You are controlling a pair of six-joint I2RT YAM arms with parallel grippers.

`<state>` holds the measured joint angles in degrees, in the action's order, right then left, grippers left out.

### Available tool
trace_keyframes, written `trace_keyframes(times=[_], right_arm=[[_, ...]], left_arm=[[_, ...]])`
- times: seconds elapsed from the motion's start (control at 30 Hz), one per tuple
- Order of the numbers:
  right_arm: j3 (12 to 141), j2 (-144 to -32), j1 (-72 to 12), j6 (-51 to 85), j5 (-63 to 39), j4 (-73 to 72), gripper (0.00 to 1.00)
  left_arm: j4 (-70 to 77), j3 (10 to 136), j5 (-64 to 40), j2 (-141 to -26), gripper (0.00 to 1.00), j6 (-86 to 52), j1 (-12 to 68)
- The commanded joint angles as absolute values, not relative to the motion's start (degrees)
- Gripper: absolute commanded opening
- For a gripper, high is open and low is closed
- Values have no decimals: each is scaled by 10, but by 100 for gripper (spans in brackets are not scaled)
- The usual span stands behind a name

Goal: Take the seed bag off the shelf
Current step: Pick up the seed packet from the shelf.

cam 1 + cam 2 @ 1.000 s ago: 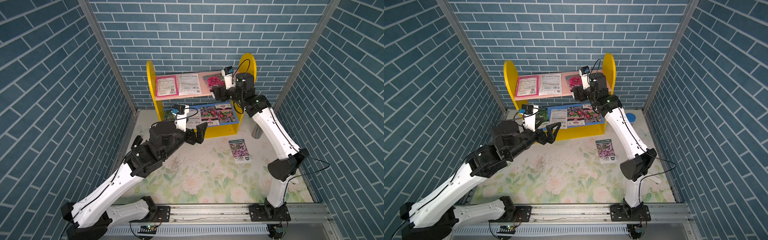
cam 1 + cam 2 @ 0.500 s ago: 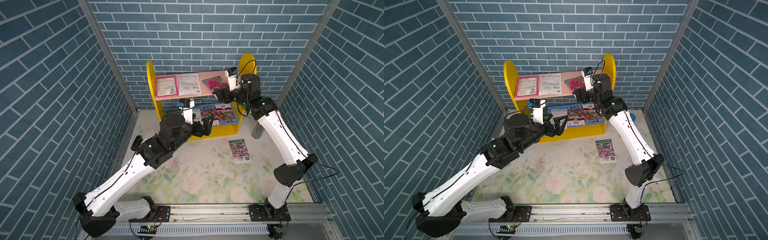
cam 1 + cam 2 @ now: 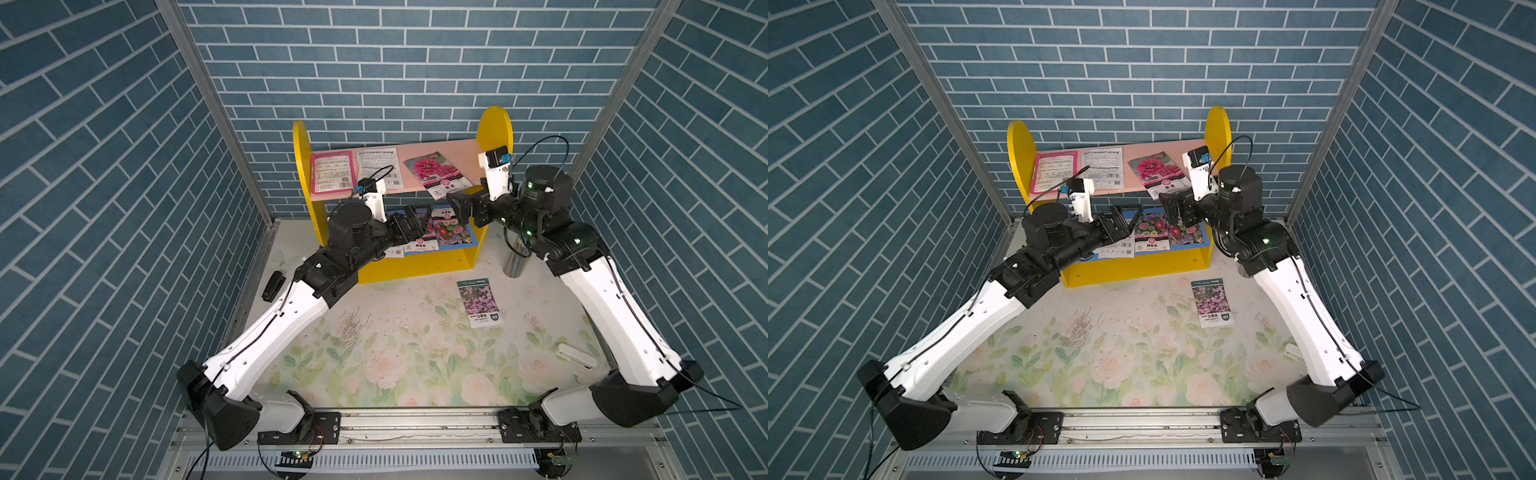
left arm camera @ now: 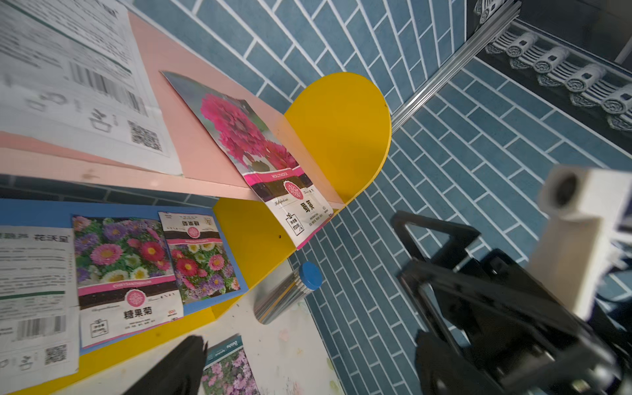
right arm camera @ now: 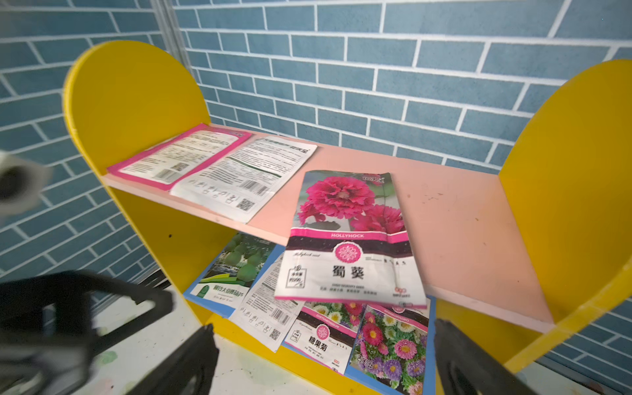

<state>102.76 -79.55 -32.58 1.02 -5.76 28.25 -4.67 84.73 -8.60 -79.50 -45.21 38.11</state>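
The shelf point(image 3: 494, 129) stands against the back wall. My left gripper point(image 3: 413, 222) has moved in at the blue lower board point(image 4: 34, 210), jaws wide and empty. My right gripper point(image 3: 457, 208) has just let go and backed off. The hollyhock seed bag point(image 3: 436, 172) now overhangs the pink upper board point(image 3: 465, 153) — an edge I can pinch.

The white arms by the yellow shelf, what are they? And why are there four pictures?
They are two robot arms, each ending in a pincer called a gripper. Two pictures look down from two cameras above; the other two come from small cameras on the arms' wrists. The shelf holds flower seed packets on both boards. One pink hollyhock packet sticks out over the front edge of the pink board. A purple-flower packet lies on the flowery table. The left gripper and right gripper are both open, holding nothing.
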Motion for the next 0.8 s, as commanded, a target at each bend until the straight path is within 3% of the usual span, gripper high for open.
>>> trace_keyframes(times=[0.0,0.33,0.77], right_arm=[[977,-729,-325,-13,-103,248,100],[873,-607,-325,-18,-104,255,100],[839,-578,-325,-9,-108,261,100]], left_arm=[[-20,881,-119,-822,100,-488,374],[17,918,-165,-899,92,-538,344],[16,1013,-218,-990,77,-561,334]])
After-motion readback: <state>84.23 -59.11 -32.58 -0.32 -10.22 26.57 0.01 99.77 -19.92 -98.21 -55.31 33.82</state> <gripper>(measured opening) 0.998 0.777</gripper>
